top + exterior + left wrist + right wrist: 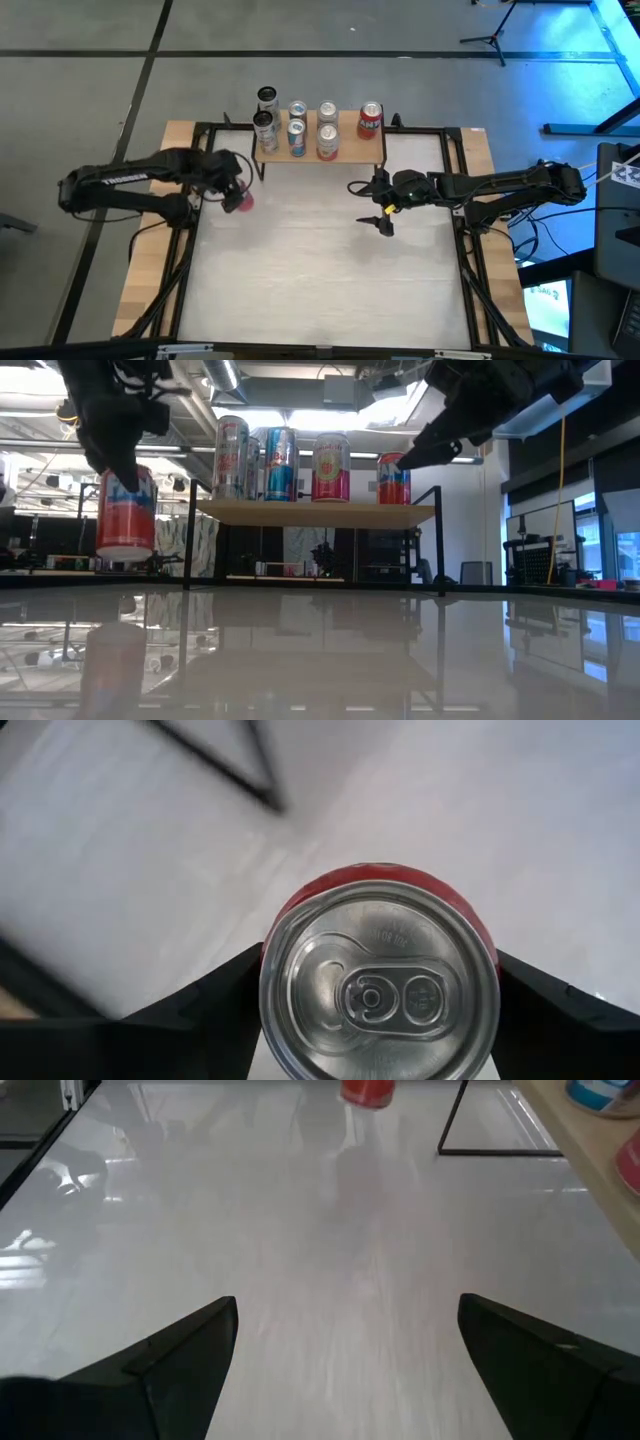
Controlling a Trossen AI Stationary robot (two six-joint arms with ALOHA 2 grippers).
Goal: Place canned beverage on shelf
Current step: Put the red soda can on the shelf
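My left gripper (238, 192) is shut on a red can (126, 510) with a silver top (380, 985), held above the table, left of the shelf. The shelf (315, 512) is a light-wood board on thin black legs at the table's far edge; several cans (297, 128) stand upright on it, a red one (370, 120) at its right end. My right gripper (378, 205) is open and empty over the table, in front of the shelf's right end. My left gripper pinches the red can's upper wall, just below the silver rim (275, 970), between its two fingers (215, 995), one on each side. The fingers come from above, pointing down. The can hangs upright, its bottom (124, 553) clear of the table.
The shelf's black legs (189, 535) and the black frame rails (465, 200) along the table's sides stand near both arms. The glossy pale tabletop (320, 270) stretches toward the near edge. Free board shows at the shelf's front right (362, 150).
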